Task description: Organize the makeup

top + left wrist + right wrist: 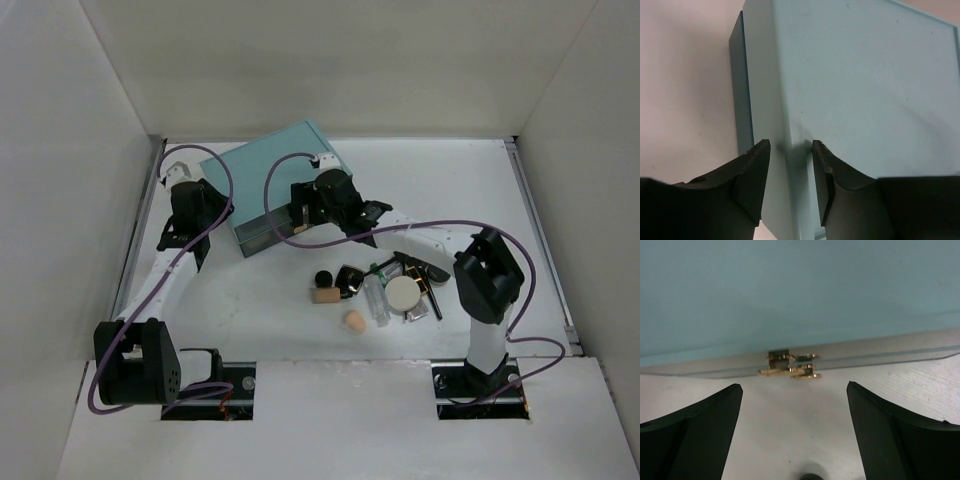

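None of the makeup (385, 290) looks stowed; it clusters on the table (250, 300), near and right of the teal box (275, 180). The right gripper (795, 390) gapes wide at the gold hardware (790, 367), and the left gripper (790, 145) is narrowly parted over the box's left edge.

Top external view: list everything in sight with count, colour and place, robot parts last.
box: one, teal, far left of centre
hardware: gold, on the box front, count unclear
table: one, white
round compact: one, black, left of the cluster
cylinder: one, tan, beside the round compact
sponge: one, peach, nearest item
bottle: one, clear, mid cluster
puff: one, cream, right of the bottle
pencils: black, right of the cluster, count unclear
left gripper: open, at the box's edge
right gripper: open, facing the hardware
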Robot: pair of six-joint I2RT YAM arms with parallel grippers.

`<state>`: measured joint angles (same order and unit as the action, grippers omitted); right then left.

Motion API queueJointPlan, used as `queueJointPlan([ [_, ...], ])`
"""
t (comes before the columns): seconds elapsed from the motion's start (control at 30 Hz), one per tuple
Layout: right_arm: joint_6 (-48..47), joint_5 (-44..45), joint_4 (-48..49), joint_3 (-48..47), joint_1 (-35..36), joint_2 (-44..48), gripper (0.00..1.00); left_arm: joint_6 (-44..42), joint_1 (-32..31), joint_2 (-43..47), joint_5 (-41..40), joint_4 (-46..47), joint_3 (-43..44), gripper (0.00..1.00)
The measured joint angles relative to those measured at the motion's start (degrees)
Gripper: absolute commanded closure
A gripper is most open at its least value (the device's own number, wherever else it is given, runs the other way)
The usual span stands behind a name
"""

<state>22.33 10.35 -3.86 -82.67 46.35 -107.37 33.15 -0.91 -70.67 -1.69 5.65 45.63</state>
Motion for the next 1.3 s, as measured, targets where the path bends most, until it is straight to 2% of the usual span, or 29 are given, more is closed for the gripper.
queueJointPlan([
  [0.2, 0.4, 3.2, 0.0, -5.4, 0.7, -4.3, 0.21, 0.7, 0.3, 0.0, 0.7, 2.3, -1.0, 0.71],
  [0.3, 0.4, 3.5, -0.6, -6.3, 1.0, -5.3, 0.36, 0.8, 0.3, 0.0, 0.7, 2.8, -1.2, 0.74],
  [0.5, 0.8, 4.3, -0.7, -7.3, 1.6, -6.3, 0.72, 0.9, 0.4, 0.0, 0.6, 4.0, -1.7, 0.77],
  [0.6, 1.5, 4.1, -0.7, -7.3, 1.6, -6.2, 0.84, 0.9, 0.4, 0.0, 0.5, 4.3, -1.8, 0.80],
  [0.7, 1.9, 4.3, -0.3, -6.3, 1.7, -5.6, 0.92, 0.9, 0.4, 0.0, 0.5, 4.4, -1.8, 0.80],
  [0.87, 4.2, 4.0, 2.0, 2.1, 2.3, 0.2, 0.92, 0.9, 0.4, -0.1, 0.5, 4.5, -1.8, 0.80],
  [1.1, 5.0, 3.9, -0.8, 12.9, 4.9, 10.8, 0.91, 0.9, 0.7, -0.1, 0.8, 4.5, -1.8, 0.80],
  [1.2, 5.0, 4.2, -2.4, 15.3, 5.8, 13.7, 0.81, 1.0, 0.7, -0.2, 0.8, 4.7, -1.8, 0.80],
  [1.3, 4.8, 4.2, -3.7, 16.0, 6.0, 15.0, 0.43, 1.0, 0.7, -0.7, 0.8, 5.4, -1.8, 0.80],
])
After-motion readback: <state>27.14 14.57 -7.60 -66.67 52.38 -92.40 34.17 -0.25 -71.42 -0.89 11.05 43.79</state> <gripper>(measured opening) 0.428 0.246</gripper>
